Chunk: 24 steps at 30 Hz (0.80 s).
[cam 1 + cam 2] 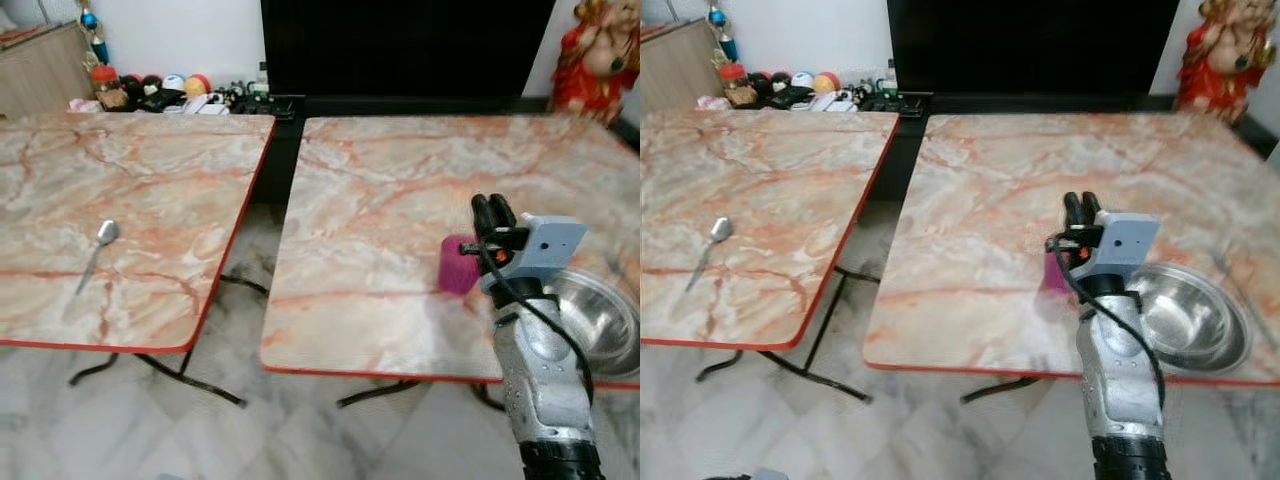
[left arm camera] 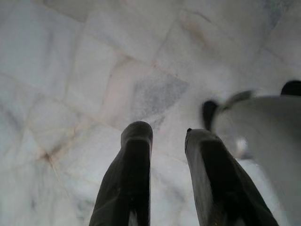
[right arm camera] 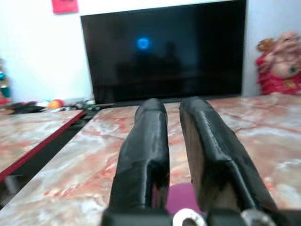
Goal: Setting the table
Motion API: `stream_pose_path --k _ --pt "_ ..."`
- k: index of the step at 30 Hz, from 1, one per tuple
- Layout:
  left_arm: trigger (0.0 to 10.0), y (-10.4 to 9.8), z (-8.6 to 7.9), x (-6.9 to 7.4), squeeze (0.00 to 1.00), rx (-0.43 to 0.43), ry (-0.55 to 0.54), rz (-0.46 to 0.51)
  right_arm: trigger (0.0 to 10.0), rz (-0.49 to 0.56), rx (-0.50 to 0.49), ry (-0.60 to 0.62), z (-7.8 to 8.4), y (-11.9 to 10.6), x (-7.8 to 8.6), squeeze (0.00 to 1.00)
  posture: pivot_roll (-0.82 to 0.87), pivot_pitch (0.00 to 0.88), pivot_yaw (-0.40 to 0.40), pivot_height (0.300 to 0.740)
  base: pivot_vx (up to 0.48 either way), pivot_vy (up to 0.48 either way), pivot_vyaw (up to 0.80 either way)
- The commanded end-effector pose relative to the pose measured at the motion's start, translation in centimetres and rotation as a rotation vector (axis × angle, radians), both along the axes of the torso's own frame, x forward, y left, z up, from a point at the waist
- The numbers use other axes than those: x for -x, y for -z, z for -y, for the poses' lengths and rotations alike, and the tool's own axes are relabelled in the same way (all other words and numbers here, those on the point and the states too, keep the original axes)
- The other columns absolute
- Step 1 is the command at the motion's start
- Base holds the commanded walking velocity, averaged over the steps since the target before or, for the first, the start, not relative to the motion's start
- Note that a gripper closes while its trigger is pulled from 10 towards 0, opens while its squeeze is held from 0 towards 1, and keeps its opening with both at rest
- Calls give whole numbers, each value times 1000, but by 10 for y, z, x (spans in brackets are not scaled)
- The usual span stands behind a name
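Right gripper (image 1: 492, 207), jaws nearly together and empty, hovers over the pink cup (image 1: 458, 264) beside the steel bowl (image 1: 1188, 320) on the worktop (image 1: 380, 200).

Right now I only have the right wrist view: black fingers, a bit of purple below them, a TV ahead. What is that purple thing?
Observer: A small purple cup standing on the right table, just beyond the right gripper.
Operator: Anything else on that table?
Observer: A steel bowl sits near its front edge, right of the arm.
Operator: And the other table?
Observer: A spoon lies on the left table, apart from everything else.
Operator: Where's the left arm?
Observer: The left gripper hangs over the marble floor, fingers apart, holding nothing.
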<state>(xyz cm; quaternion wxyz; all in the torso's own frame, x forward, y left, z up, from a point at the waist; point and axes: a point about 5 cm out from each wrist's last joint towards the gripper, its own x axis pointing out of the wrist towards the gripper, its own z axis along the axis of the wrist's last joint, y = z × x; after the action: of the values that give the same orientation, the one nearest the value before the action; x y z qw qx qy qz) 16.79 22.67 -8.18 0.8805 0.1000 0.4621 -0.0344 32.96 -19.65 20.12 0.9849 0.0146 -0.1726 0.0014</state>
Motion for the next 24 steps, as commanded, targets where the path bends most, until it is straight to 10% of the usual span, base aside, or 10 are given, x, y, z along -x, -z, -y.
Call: stream_pose_path --k 1,24 --pt "10000 2 -6 7 0 -16 -14 -27 10000 34 -1 -26 -9 -8 -1 0 -34 85 15 740 0 480 0" --pt "10000 4 -6 12 0 -22 -22 -44 10000 31 -10 -43 -15 -6 -3 0 -23 87 17 740 0 480 0"
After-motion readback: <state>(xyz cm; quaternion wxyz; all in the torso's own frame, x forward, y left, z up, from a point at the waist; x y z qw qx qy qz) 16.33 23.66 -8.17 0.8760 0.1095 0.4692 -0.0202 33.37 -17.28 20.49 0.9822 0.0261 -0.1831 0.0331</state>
